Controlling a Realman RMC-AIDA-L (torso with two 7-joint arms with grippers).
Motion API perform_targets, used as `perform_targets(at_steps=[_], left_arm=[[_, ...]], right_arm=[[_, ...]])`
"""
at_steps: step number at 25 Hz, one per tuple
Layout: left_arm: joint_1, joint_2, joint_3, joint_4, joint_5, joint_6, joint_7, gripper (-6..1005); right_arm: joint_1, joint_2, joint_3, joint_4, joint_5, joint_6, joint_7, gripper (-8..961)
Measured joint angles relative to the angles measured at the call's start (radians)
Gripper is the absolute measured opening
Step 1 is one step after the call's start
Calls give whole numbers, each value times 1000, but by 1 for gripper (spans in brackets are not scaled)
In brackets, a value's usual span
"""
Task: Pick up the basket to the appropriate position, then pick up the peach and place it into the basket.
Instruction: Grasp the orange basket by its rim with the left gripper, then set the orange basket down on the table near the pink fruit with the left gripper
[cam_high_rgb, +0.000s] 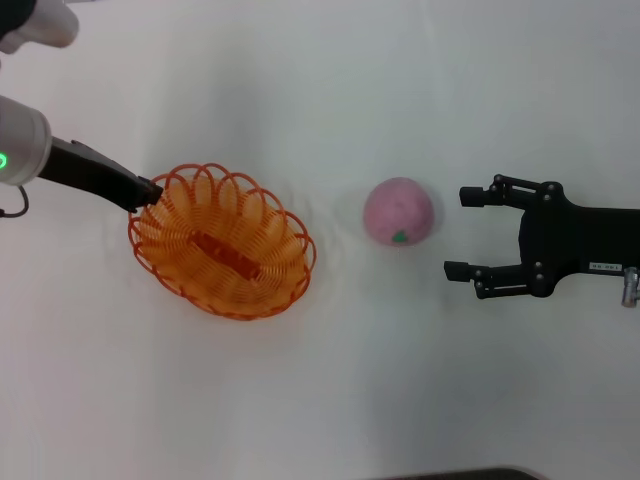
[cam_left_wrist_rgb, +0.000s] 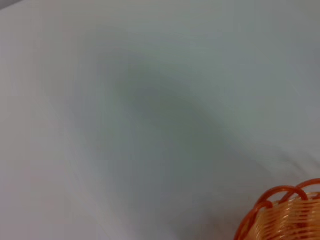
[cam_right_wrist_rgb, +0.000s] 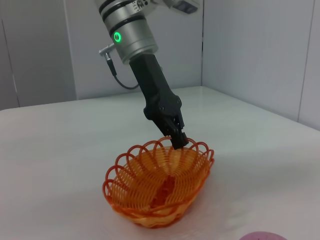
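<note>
The left gripper is clamped on the scalloped rim of the basket, at the rim's end farthest from the peach. The right wrist view confirms this: the left gripper pinches one wire loop at the rim of the basket, which rests on the white surface, apparently level. The left wrist view shows only a corner of the basket against the surface.

The right gripper hangs with its jaws spread wide, on the side of the peach away from the basket, near the fruit but not touching it. The peach sits on the surface between the basket and the right gripper, apart from both.

Task status, as a judgement:
1. Basket grasp: established.
2. Basket positioning: it appears either in progress or complete; release is not yet done.
3. Peach pickup: not yet done; the right gripper is lined up with the fruit.
4. Peach placement into the basket: not yet done; the basket holds no fruit.

Count: one basket, one peach, two grippers.
</note>
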Motion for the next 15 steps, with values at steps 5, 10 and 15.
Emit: perform_targets(at_steps=[5,10,15], left_arm=[[-15,20,-8,11,0,78,-106,45],[-37,30,-62,11,-6,184,-169,42],[-59,31,-178,11,-9,278,-235,41]], right_arm=[[0,0,6,0,0,0,0,934],[0,0,8,0,2,0,0,935],[0,0,10,0,4,0,0,934]])
